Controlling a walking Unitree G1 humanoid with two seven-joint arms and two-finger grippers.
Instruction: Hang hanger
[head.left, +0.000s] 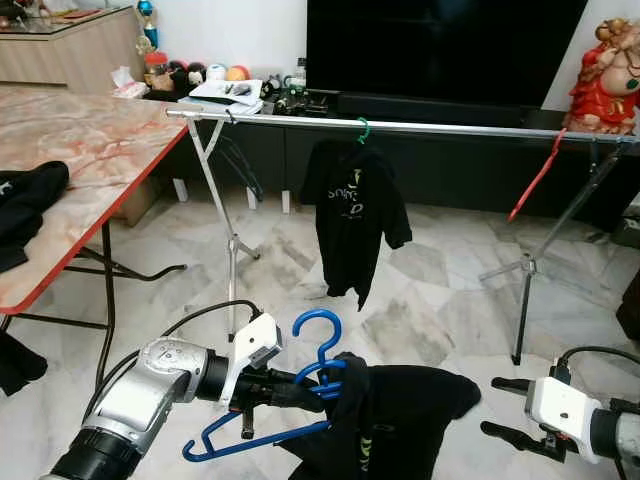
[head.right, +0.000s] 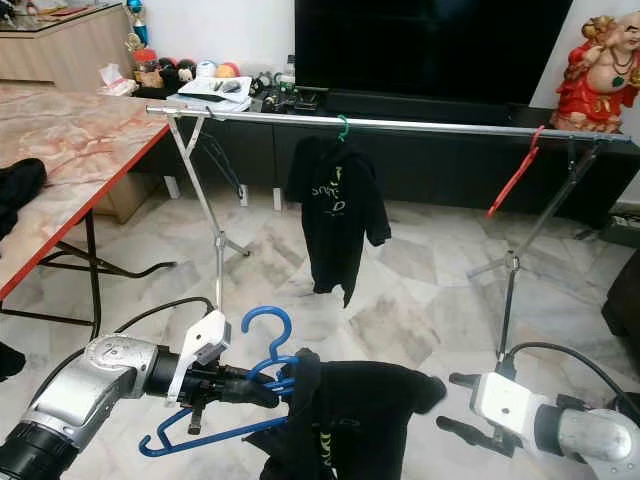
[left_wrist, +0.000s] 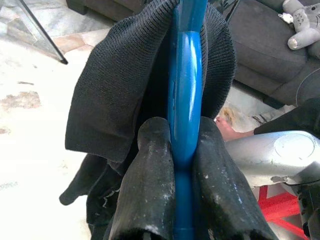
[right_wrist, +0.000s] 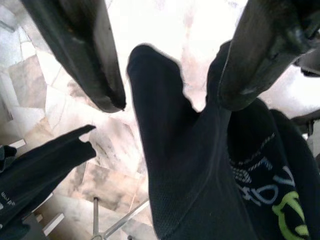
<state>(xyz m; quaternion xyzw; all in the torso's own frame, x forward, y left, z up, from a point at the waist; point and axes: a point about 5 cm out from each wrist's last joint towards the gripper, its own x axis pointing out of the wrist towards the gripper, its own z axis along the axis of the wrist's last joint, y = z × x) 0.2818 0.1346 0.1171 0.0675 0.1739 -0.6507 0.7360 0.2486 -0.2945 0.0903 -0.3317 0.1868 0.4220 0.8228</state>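
Marble floor tiles (head.left: 440, 300) spread beneath a long metal rail (head.left: 420, 127) that crossed the room on two folding stands, with one black shirt (head.left: 352, 215) already hanging from it on a green hook at about twelve o'clock. At seven o'clock the left gripper (head.left: 300, 392) was clenched on the blue hanger (head.left: 300, 385) just under its hook, a black garment (head.left: 400, 420) draped over it and sagging low. At five o'clock the right gripper (head.left: 508, 408) hovered beside the cloth with its fingers spread, grasping nothing. To hang it cleanly, the hanger probably needed lifting above the rail, hook turned across it, then lowering onto a bare stretch beside the hung shirt.
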